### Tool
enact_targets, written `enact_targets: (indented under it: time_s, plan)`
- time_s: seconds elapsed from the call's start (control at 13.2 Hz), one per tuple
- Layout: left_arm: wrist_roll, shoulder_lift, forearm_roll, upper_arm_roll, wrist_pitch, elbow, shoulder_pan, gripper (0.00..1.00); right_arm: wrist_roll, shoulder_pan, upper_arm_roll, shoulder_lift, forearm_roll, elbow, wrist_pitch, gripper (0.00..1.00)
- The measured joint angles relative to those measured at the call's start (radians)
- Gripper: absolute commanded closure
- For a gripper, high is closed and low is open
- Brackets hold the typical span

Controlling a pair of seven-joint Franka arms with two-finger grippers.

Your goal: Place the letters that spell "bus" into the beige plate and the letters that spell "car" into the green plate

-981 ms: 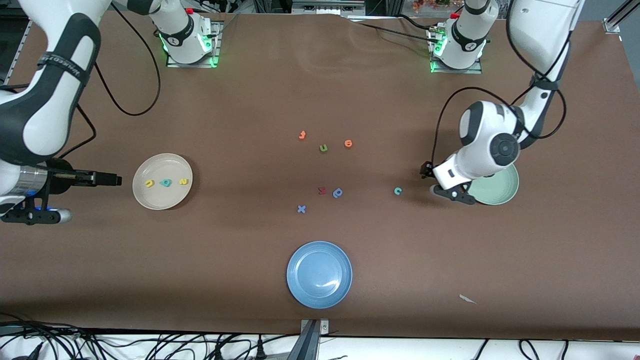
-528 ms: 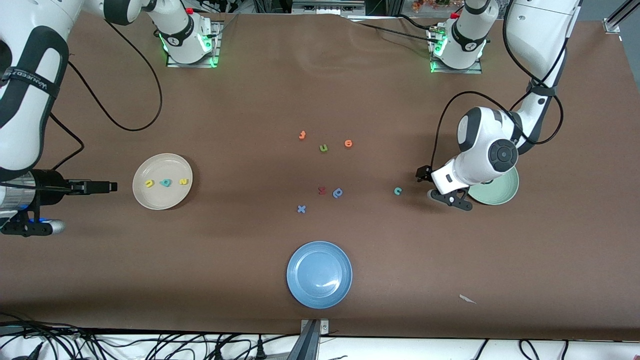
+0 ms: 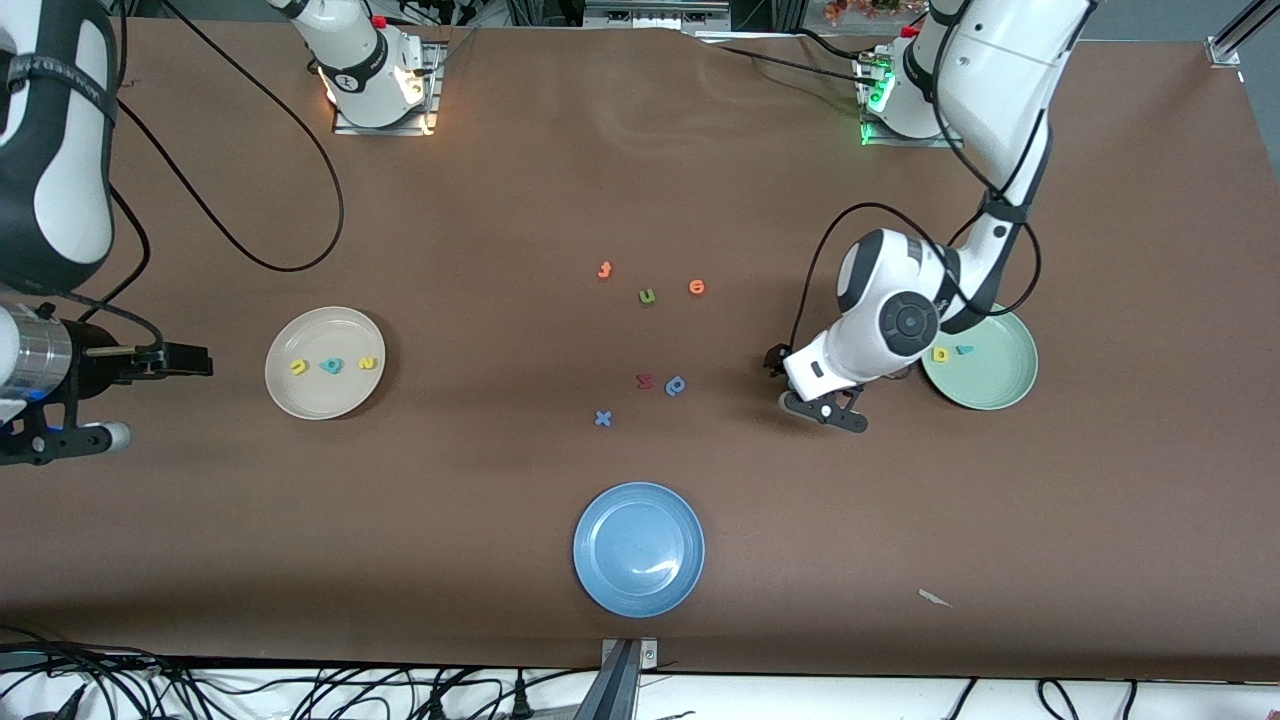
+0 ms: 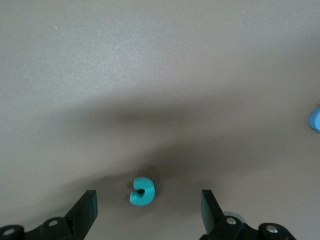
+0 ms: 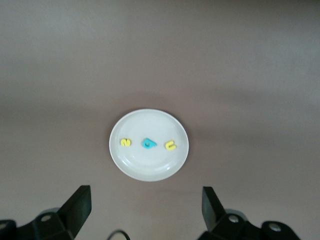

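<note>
While the teal "c" (image 4: 142, 191) lies flat on the brown tabletop (image 3: 500, 200), the left pincer (image 4: 148, 210) hangs just over it with its fingers (image 4: 86, 209) spread wide, one on either side of the letter and neither touching it. In the front view the left arm's wrist hides this letter. It sits beside the green plate (image 3: 1005, 385), toward the middle of the tabletop. In that plate rest the yellow "a" (image 3: 941, 353) and the teal "r" (image 3: 963, 350), close together near its rim.

At the right arm's end, the beige plate (image 3: 322, 395) carries the yellow "u" (image 3: 298, 368), the teal "b" (image 3: 331, 365) and the yellow "z" (image 3: 367, 363) in a row. The right pincer (image 5: 147, 210) waits above the tabletop beside this plate, released and holding nothing.

Loose letters lie mid-table: an orange pair (image 3: 604, 270), an olive-green "u" (image 3: 647, 296), a red one (image 3: 644, 381), a blue "p"-like letter (image 3: 676, 386) and a blue "x" (image 3: 602, 418). A blue plate (image 3: 690, 550) sits nearest the front camera.
</note>
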Motion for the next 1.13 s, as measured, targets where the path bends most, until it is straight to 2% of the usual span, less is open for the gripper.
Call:
enact_targets:
  time_s: [0.15,0.23,0.3,0.45,0.68,0.75,0.91,0.98,1.13]
  plan:
    - [0.0,0.014,0.002,0.012,0.002,0.002,-0.001,0.1,0.0,0.001,0.0,-0.081,-0.002,-0.155,0.141,0.01]
    - [0.001,0.018,0.006,0.015,0.003,0.002,-0.001,0.16,0.0,0.002,-0.001,-0.124,-0.002,-0.235,0.197,0.01]
    - [0.001,0.02,0.011,0.015,0.004,0.002,-0.001,0.19,0.0,0.003,-0.001,-0.162,-0.003,-0.3,0.231,0.01]
    - [0.001,0.022,0.013,0.015,0.004,0.002,-0.004,0.21,0.0,0.006,-0.001,-0.209,-0.003,-0.365,0.252,0.01]
    - [-0.011,0.035,0.013,0.016,0.004,-0.007,-0.021,0.21,0.002,0.006,-0.001,-0.223,-0.003,-0.388,0.259,0.0]
    - [-0.019,0.038,0.014,0.017,0.006,-0.009,-0.026,0.28,0.002,0.006,-0.001,-0.223,-0.003,-0.392,0.263,0.0]
    - [-0.026,0.038,0.016,0.02,0.006,-0.009,-0.028,0.63,0.009,0.006,-0.001,-0.223,-0.003,-0.396,0.264,0.0]
    - [-0.026,0.038,0.016,0.021,0.006,-0.011,-0.028,0.78,0.011,0.006,-0.001,-0.223,-0.003,-0.396,0.264,0.0]
    - [-0.028,0.033,0.016,0.014,0.006,-0.01,-0.031,0.93,0.019,0.007,-0.001,-0.223,-0.003,-0.396,0.264,0.0]
